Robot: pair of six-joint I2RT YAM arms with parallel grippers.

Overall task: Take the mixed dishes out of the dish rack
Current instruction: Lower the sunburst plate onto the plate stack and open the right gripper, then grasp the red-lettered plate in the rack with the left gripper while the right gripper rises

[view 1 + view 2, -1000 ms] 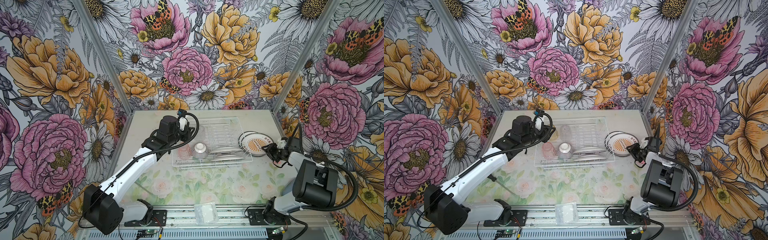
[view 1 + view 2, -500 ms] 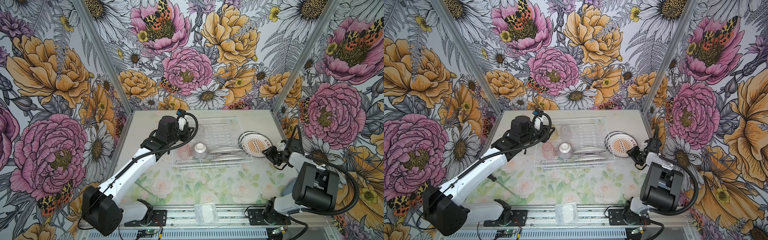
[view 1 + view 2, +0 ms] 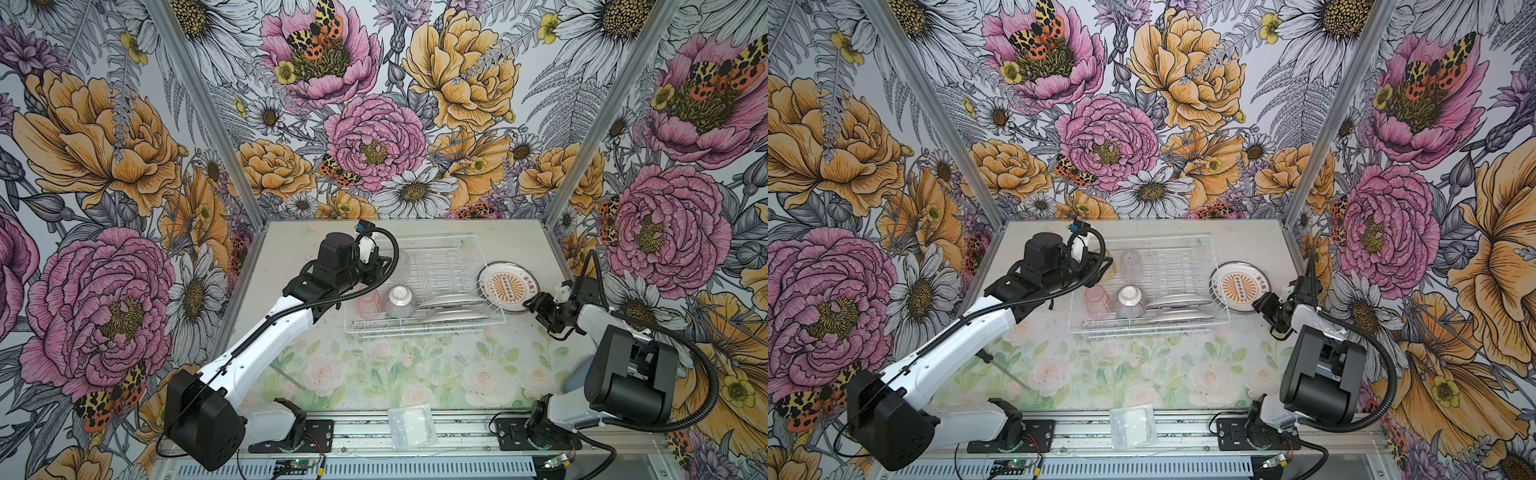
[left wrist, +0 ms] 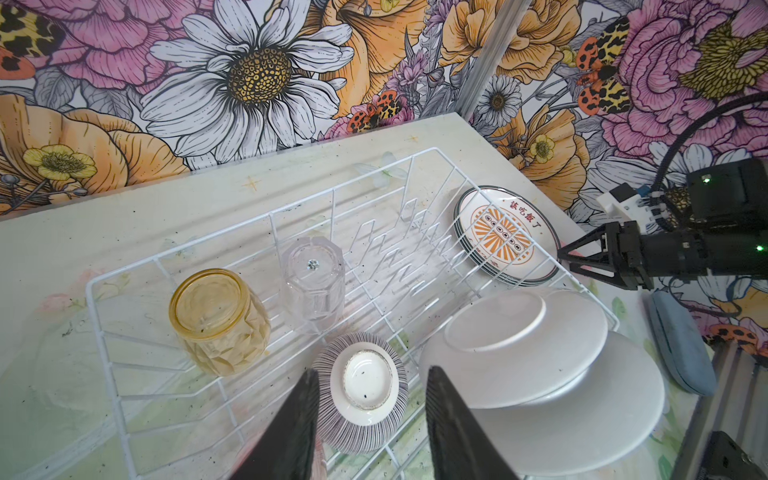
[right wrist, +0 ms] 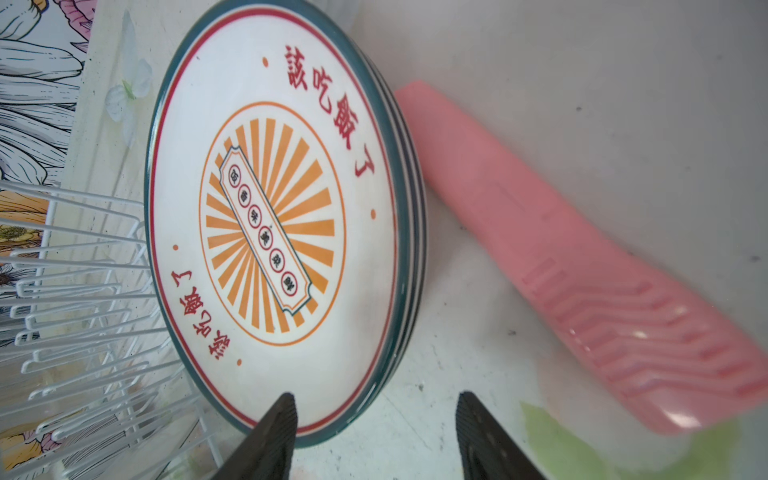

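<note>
The dish rack [image 3: 424, 332] [image 3: 1154, 328] [image 4: 270, 216] stands mid-table. It holds an upturned yellow tumbler [image 4: 216, 316], a clear tumbler [image 3: 401, 262] [image 4: 313, 278], a pink tumbler [image 3: 369, 303] [image 3: 1098, 301], the ribbed bowl [image 3: 400, 300] [image 4: 361, 390] foot-up, and two plates [image 3: 451, 300] [image 4: 519, 345] back-up. Printed plates [image 3: 507, 286] [image 5: 270, 220] lie stacked on the table right of the rack. My left gripper [image 4: 372, 370] hovers open above the bowl, touching nothing. My right gripper [image 3: 532, 305] [image 5: 376, 394] is open at the stack's near rim, holding nothing.
A pink ribbed flat piece [image 5: 582, 270] lies on the table beside the plate stack. A grey-blue oblong pad [image 4: 677, 345] sits by the right arm's base. A clear plastic bag [image 3: 411, 426] rests on the front rail, and a thin rod [image 3: 1005, 370] lies front left.
My right gripper's jaws have spread wider beside the plate stack. The left wrist has shifted slightly to the right over the rack.
</note>
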